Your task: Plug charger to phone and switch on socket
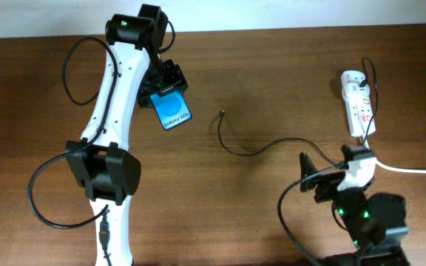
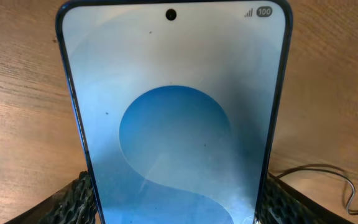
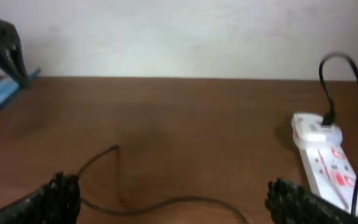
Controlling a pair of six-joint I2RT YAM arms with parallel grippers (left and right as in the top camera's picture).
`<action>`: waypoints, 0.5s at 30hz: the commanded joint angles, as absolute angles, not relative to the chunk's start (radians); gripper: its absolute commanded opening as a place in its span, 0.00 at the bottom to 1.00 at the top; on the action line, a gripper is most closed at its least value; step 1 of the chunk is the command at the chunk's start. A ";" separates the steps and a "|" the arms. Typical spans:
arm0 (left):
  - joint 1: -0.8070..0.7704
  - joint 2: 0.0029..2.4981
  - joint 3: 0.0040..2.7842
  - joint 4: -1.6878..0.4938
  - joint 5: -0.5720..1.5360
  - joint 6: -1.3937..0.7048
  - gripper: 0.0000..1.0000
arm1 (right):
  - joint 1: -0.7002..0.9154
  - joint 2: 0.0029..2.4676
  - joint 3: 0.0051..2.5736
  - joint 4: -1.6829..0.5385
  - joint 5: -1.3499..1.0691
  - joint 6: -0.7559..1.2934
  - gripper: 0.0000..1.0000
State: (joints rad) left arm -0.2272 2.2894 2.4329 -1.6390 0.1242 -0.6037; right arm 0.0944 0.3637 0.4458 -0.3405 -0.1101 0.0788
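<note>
Just left of centre over the table (image 1: 272, 81), the left claw (image 1: 166, 90) clamps the phone (image 1: 173, 112), long axis slanting front-right.

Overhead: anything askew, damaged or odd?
Nothing damaged or spilled. The phone is held skewed in the left gripper. The charger lies loose on the table, its tip not in the phone; the cable runs toward the socket.

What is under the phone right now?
The left hand grips the phone by its edges. Wooden table shows around it; the patch directly beneath is hidden by the phone itself.
</note>
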 commanded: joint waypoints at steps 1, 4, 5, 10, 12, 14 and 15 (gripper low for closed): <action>-0.218 2.262 2.458 -1.621 0.131 -0.618 0.00 | 0.098 0.585 0.702 -0.526 -0.139 0.083 0.98; -0.179 2.262 2.458 -1.610 0.136 -0.671 0.00 | 0.098 0.827 0.995 -0.710 -0.173 0.083 0.98; -0.169 2.262 2.458 -1.612 0.136 -0.687 0.00 | 0.098 0.863 1.029 -0.718 -0.173 0.083 0.98; -0.081 2.262 2.458 -1.635 0.143 -0.804 0.00 | 0.098 1.055 1.044 -0.770 -0.403 0.086 0.98; -0.061 2.262 2.458 -1.637 0.143 -0.804 0.00 | 0.098 1.163 1.044 -0.730 -0.515 0.087 0.98; -0.056 2.262 2.458 -1.644 0.141 -0.803 0.00 | 0.098 1.271 1.044 -0.673 -0.579 0.176 0.99; -0.056 2.262 2.458 -1.643 0.134 -0.803 0.00 | 0.098 1.316 1.044 -0.660 -0.579 0.207 1.00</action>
State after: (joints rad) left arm -0.0566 2.2890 2.4348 -1.6390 0.1314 -0.7868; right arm 0.0944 1.2621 1.0321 -0.6712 -0.5228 0.1310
